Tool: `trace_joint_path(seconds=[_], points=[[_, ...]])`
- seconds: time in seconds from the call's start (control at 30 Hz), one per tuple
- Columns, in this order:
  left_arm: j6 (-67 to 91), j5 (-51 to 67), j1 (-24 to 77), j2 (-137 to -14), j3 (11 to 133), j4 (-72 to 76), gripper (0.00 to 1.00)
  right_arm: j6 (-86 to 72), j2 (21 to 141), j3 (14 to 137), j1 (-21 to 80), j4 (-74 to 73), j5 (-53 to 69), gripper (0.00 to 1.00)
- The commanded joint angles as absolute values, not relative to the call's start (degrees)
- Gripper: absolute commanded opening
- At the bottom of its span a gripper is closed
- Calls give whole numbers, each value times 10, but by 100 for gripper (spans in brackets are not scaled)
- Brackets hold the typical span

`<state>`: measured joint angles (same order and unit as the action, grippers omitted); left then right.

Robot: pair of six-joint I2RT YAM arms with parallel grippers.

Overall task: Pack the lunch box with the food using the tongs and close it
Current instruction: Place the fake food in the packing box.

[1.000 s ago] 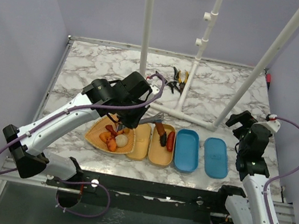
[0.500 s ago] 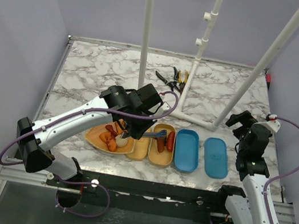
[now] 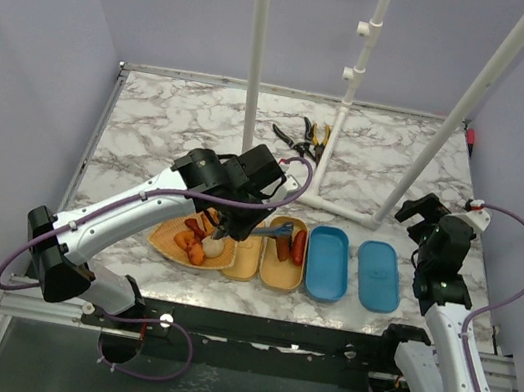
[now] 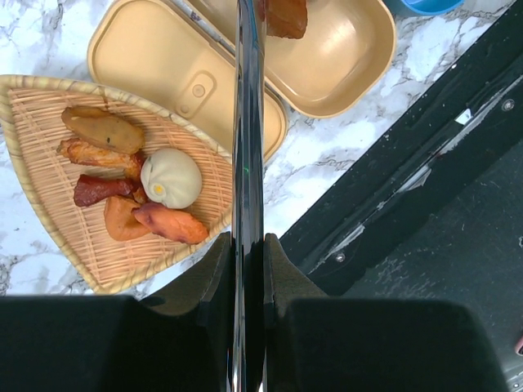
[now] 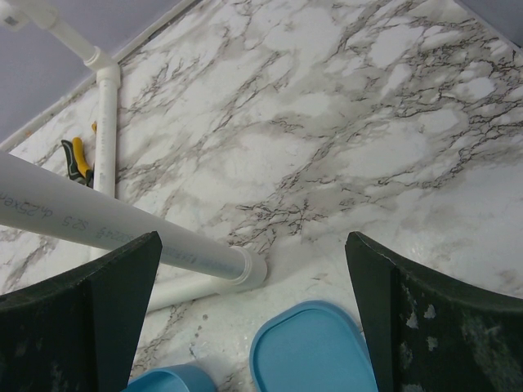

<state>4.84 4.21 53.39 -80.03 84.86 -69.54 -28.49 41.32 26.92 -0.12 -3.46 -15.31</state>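
Note:
My left gripper (image 4: 248,241) is shut on the grey metal tongs (image 4: 248,122), which run straight up the left wrist view, edge-on. Their far end reaches over the open beige lunch box (image 4: 351,57), beside a dark brown sausage piece (image 4: 284,15); whether the tongs grip it I cannot tell. From above, the left gripper's tongs reach over the lunch box (image 3: 281,273), which holds a brown piece (image 3: 281,247) and a red piece (image 3: 299,246). More food, including a beige ball (image 4: 172,177), lies in a woven basket (image 4: 49,245). My right gripper (image 5: 253,318) stands open and apart at the right.
A beige lid (image 4: 155,65) lies between basket and lunch box. A blue box (image 3: 327,263) and blue lid (image 3: 377,275) lie to the right. A white pipe frame (image 3: 341,208) and black-and-yellow pliers (image 3: 307,141) stand behind. The table's front rail (image 3: 259,330) is close.
The left arm moved slightly, bringing the tongs a little lower over the beige lunch box. The right arm has not moved.

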Motion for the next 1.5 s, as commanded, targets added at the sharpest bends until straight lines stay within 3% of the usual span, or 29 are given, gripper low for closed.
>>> trace_joint_path(seconds=[0.0,0.6,0.87,1.23,1.47], points=[[47,14,537,-801,869,-698,0,-282,409,280,-3,-31,-152,100],[61,-23,537,-817,873,-702,0,-283,415,279,-3,-27,-149,100],[58,-33,537,-822,871,-702,22,-283,416,279,-3,-27,-149,100],[50,-25,537,-824,863,-696,37,-284,421,279,-3,-25,-147,100],[43,-21,537,-839,867,-683,37,-283,421,280,-3,-25,-147,100]])
